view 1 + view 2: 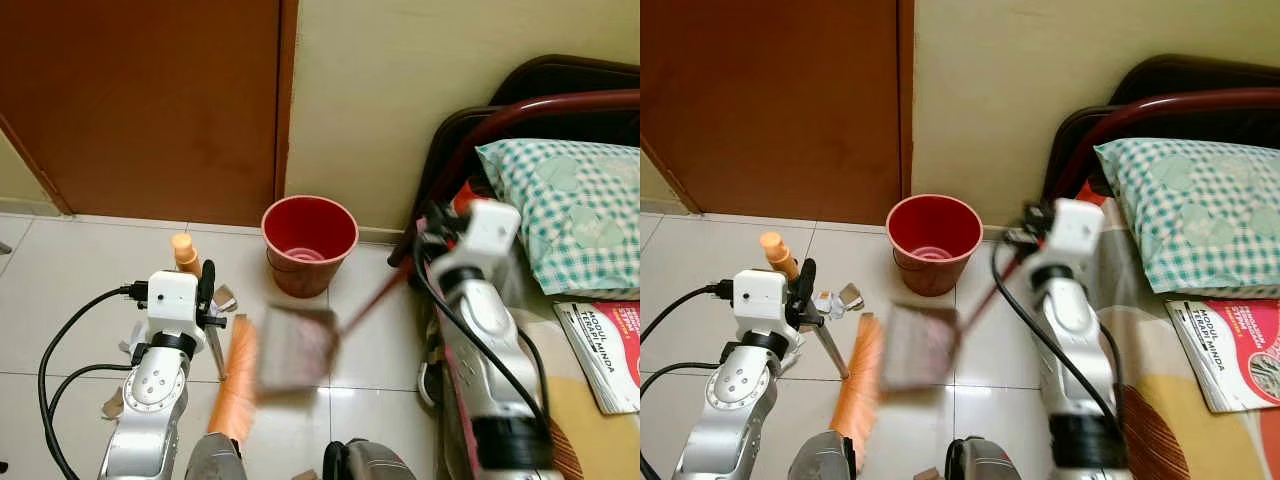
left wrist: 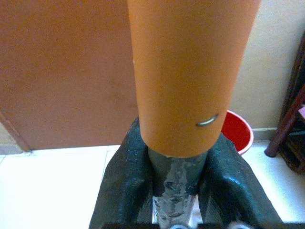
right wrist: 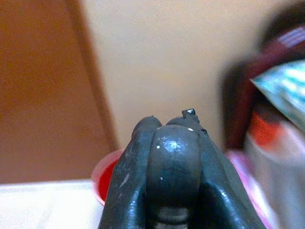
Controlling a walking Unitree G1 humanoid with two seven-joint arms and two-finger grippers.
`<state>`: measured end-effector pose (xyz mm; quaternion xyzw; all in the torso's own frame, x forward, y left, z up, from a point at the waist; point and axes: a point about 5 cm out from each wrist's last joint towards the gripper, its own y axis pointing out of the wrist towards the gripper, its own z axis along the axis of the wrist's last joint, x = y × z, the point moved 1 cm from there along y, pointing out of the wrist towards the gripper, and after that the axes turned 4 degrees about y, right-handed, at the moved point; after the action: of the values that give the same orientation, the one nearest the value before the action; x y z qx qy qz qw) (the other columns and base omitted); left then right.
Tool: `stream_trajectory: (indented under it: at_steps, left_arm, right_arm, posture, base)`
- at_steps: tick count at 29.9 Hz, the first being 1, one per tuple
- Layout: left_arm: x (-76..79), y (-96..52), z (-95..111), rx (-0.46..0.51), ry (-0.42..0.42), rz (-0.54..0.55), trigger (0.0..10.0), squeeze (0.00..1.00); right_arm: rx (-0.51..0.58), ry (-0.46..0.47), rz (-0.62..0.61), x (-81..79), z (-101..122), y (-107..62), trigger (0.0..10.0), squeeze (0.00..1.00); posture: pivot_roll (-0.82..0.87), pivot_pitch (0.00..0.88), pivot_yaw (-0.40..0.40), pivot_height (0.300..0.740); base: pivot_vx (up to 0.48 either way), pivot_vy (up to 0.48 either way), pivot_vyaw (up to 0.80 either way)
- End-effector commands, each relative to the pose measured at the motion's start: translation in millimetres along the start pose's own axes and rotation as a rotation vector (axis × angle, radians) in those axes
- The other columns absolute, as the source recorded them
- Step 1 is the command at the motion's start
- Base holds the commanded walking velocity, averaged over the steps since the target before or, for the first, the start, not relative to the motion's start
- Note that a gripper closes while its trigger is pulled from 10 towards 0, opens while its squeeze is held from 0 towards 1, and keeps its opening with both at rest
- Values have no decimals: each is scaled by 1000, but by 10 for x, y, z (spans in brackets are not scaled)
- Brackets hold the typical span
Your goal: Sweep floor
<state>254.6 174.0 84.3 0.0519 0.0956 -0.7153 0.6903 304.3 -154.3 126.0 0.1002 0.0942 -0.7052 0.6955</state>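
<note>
The red bin (image 1: 309, 243) stands upper centre of the frame against the wall, and the dustpan (image 1: 296, 349) hangs blurred just below it, nearly under the rim. The dustpan's long dark-red handle (image 1: 375, 296) runs up and to the right into the right gripper (image 1: 432, 235), clamped around the handle's top, so that arm is the nearer to the bin. The broom (image 1: 234, 383) lies lower centre, orange bristles on the tiles, its shaft slanting up-left to the orange cap (image 1: 183, 250); the left gripper (image 2: 177, 177) is closed around the shaft just under the cap. One bin, one dustpan, one broom; several paper scraps (image 1: 223, 297) lie by the broom.
</note>
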Motion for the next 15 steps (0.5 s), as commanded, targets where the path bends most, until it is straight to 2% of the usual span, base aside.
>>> stream_trajectory:
  at_steps: [1,5,7,15]
  left_arm:
    - [28,-60,-184,-102,20,-23,10000,0]
    - [9,-35,-135,-96,15,-14,10000,0]
    - [7,-12,-83,-86,19,-8,10000,0]
    - [53,-41,0,-73,21,-24,10000,0]
  right_arm:
    - [13,24,-5,10,50,5,10000,0]
    - [5,-11,-39,138,18,-5,10000,0]
    - [-7,-62,-59,225,-23,-5,10000,0]
    - [-33,-81,-87,329,-94,-24,10000,0]
  posture:
    - [29,148,-69,740]
    - [28,158,-68,740]
    - [29,172,-67,740]
    - [29,187,-52,740]
  base:
    - [0,0,0]
    - [0,0,0]
    - [0,0,0]
    - [0,0,0]
